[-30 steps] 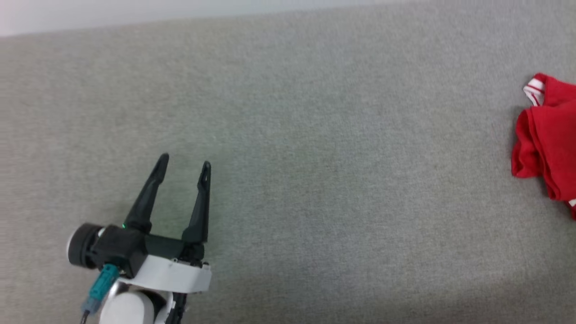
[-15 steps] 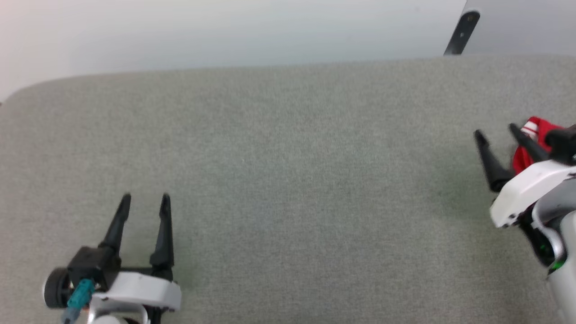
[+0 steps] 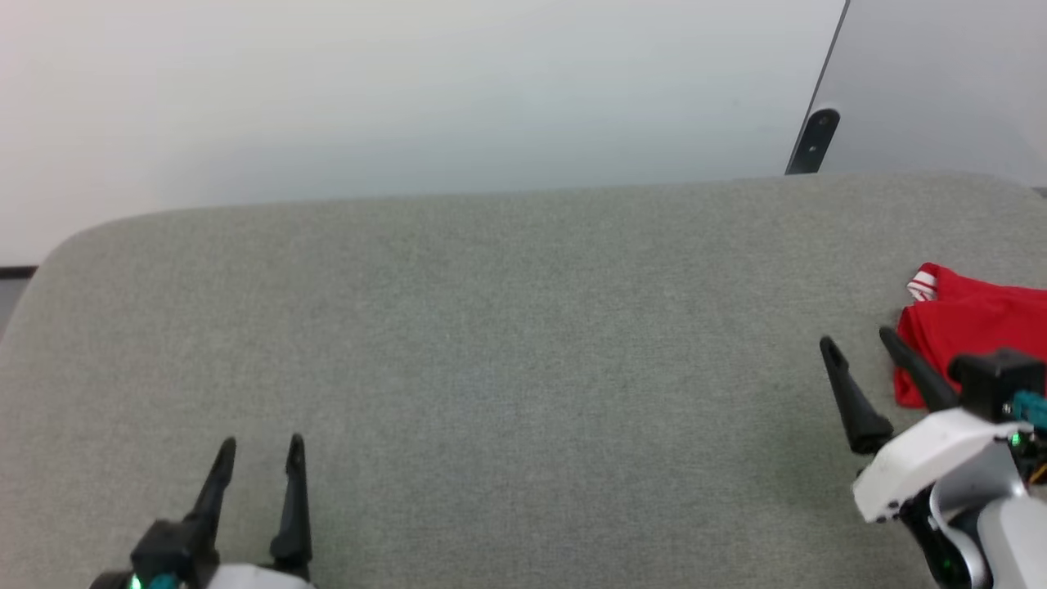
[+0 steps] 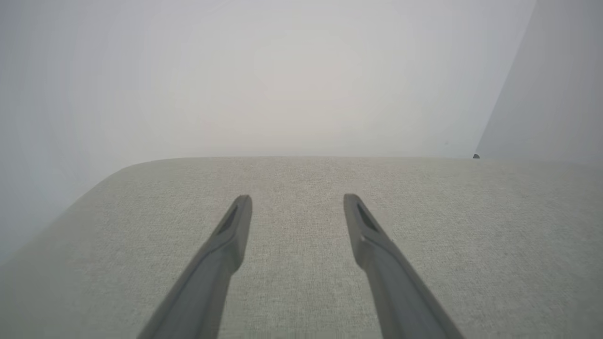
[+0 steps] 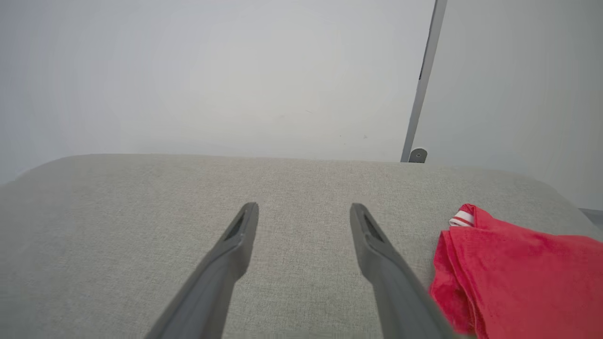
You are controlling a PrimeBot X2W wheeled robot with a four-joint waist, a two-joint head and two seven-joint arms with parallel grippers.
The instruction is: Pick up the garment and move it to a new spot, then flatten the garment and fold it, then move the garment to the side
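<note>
The garment [image 3: 973, 323], bright red with a white-and-red striped band, lies folded in a heap at the far right of the grey cloth-covered surface [image 3: 507, 343]. In the right wrist view the garment [image 5: 523, 278] sits just right of my right fingers. My right gripper [image 3: 859, 342] stands open and empty just left of the garment, apart from it. My left gripper [image 3: 260, 448] hovers open and empty at the lower left, far from the garment. Both wrist views show spread fingers with bare surface between them: the left gripper [image 4: 297, 200] and the right gripper [image 5: 304, 209].
A pale wall [image 3: 409, 98] rises behind the surface's rounded back edge. A dark bracket [image 3: 814, 139] sits at the foot of a wall panel seam at the back right. The surface's left corner curves away near a dark floor strip [image 3: 12, 274].
The head camera has tilted up, so the wall has come into view. My right gripper has come into view beside the garment. Both grippers stay open.
</note>
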